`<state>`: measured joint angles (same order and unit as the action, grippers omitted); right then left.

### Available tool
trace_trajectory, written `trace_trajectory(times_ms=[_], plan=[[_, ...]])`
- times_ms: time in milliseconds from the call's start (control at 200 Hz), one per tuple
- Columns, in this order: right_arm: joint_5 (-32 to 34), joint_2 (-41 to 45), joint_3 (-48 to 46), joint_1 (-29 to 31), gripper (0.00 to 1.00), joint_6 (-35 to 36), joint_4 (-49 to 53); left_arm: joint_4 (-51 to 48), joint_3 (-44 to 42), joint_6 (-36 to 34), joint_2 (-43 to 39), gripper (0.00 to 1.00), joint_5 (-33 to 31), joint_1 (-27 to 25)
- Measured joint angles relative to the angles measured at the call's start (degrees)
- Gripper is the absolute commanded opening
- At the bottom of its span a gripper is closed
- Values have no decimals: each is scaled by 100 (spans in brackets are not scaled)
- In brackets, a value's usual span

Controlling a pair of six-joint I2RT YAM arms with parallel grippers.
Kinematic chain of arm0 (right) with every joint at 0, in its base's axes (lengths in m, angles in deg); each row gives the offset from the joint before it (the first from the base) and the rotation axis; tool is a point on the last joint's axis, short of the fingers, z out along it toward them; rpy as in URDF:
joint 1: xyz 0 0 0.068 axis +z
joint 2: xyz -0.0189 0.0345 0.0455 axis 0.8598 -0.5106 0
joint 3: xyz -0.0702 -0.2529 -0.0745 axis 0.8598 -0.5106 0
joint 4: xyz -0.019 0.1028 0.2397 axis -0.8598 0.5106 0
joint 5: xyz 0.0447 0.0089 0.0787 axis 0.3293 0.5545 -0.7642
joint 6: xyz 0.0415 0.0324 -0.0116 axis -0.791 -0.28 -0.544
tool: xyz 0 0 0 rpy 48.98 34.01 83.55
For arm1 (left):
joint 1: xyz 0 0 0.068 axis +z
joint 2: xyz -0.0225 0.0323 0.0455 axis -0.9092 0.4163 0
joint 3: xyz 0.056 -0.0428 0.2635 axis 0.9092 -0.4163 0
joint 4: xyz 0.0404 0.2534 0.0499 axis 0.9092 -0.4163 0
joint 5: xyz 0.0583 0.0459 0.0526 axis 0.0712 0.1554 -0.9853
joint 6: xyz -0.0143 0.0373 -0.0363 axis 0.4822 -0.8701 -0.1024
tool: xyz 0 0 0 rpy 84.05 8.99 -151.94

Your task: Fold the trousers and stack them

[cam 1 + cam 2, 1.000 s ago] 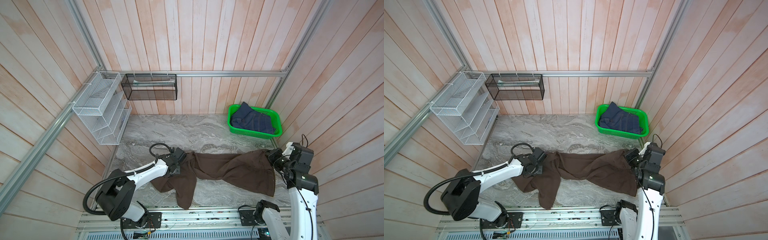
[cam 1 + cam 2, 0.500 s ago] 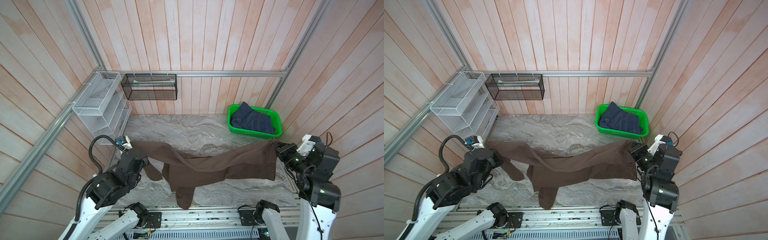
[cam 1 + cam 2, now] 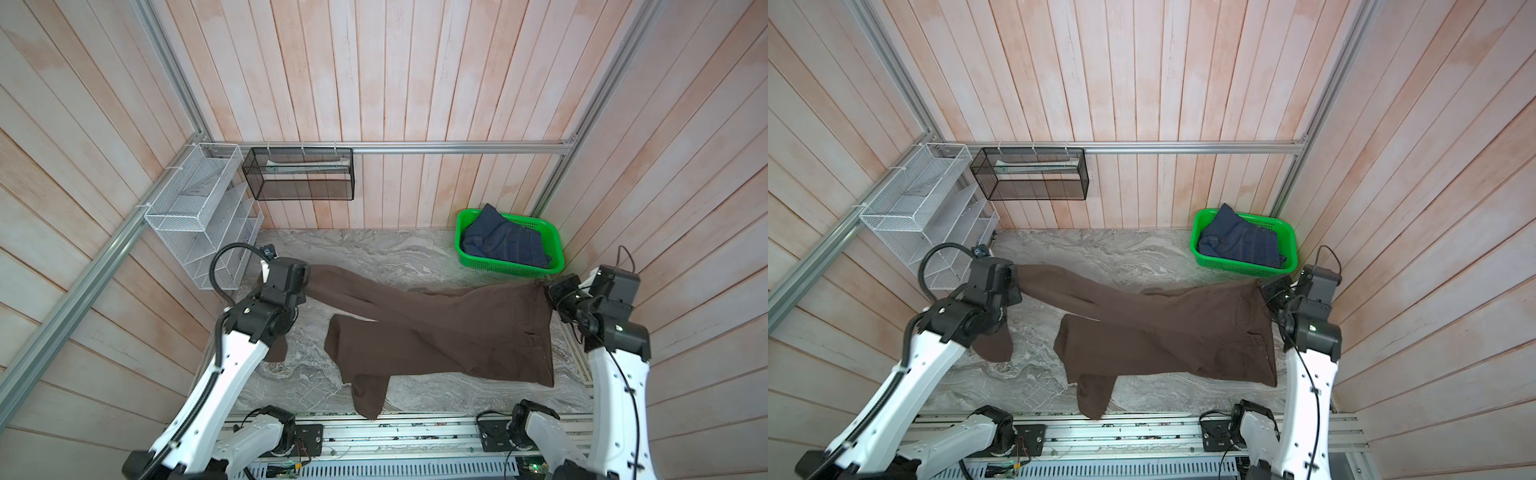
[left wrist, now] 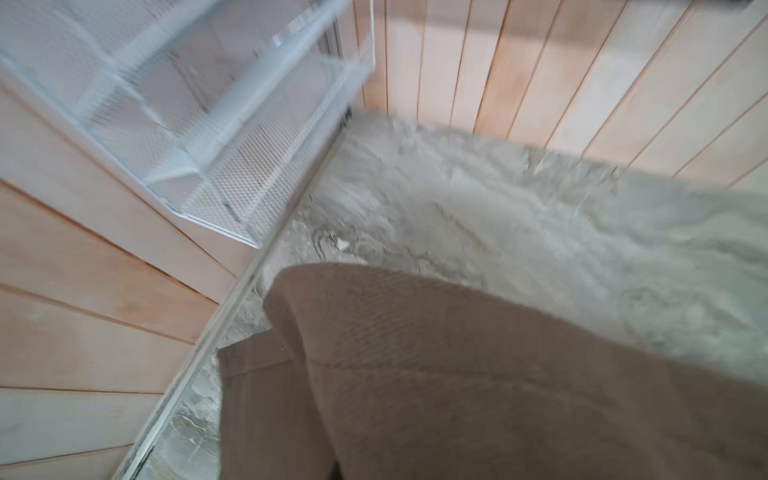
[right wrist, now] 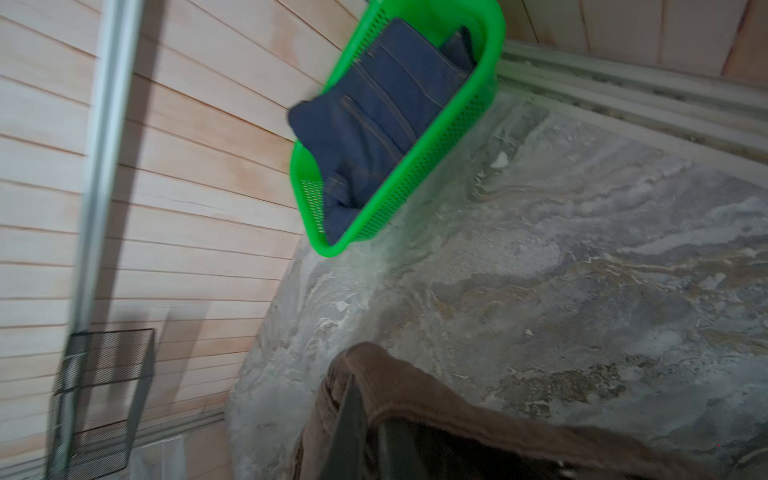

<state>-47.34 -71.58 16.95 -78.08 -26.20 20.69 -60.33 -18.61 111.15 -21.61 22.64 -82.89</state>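
Brown trousers (image 3: 436, 328) (image 3: 1167, 332) stretch across the grey marble surface (image 3: 374, 257) (image 3: 1100, 257) in both top views, from the left side to the right. The left hand (image 3: 306, 286) (image 3: 1016, 286) is closed on one leg a little way back from its hem. The loose end of that leg hangs down beside the left arm. From that grip the leg runs slantwise toward the waist, passing over the top of the other leg.

The other leg lies on the surface, doubled back near the middle. Its end droops over the near edge onto the metal rail. The right hand (image 3: 548, 291) (image 3: 1264, 291) is closed on the far corner of the waist, at the right edge of the surface. The near corner of the waist lies flat on the surface. In the right wrist view the thick waistband (image 5: 415, 399) drapes over a dark finger (image 5: 353, 424). In the left wrist view the cloth (image 4: 457, 374) fills the lower part of the picture and hides the left hand itself.

A green basket (image 3: 511, 268) (image 3: 1246, 266) (image 5: 415, 166) stands in the far right corner, apart from the trousers. It holds folded blue jeans (image 3: 507, 245) (image 3: 1241, 245) (image 5: 374, 124). A white wire rack (image 3: 199, 216) (image 3: 913, 208) (image 4: 187, 124) hangs on the left wall. A black mesh box (image 3: 299, 174) (image 3: 1030, 174) (image 5: 99, 374) hangs on the back wall.
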Motion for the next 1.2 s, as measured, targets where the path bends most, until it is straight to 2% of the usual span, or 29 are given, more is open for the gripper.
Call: trace_trajectory(times_ms=[115,245,540,580,680,735,840,1010,1115,1200], plan=[[103,-323,-474,7,0,7,-184,413,-133,-223,863,1,603,72],[212,-520,-487,7,0,11,-573,732,52,-398,1491,4,944,92],[444,-1808,461,13,0,74,-1117,883,1786,-796,3143,13,1266,330],[466,-2052,651,13,0,81,-1178,874,2131,-850,3477,18,1307,361],[535,-2675,1119,17,0,118,-1338,800,2988,-979,4291,42,1421,402],[579,-2997,1362,17,7,142,-1384,704,3429,-920,4693,51,1467,409],[651,-3534,1733,17,20,203,-1467,501,4013,-951,5265,59,1545,409],[693,-3873,2011,15,40,345,-1440,247,3873,-942,5012,65,1574,402],[772,-3709,2041,17,48,485,-1272,238,3134,-907,4105,67,1589,352],[841,-3383,2037,17,50,619,-1016,254,2341,-793,3139,69,1685,219]])
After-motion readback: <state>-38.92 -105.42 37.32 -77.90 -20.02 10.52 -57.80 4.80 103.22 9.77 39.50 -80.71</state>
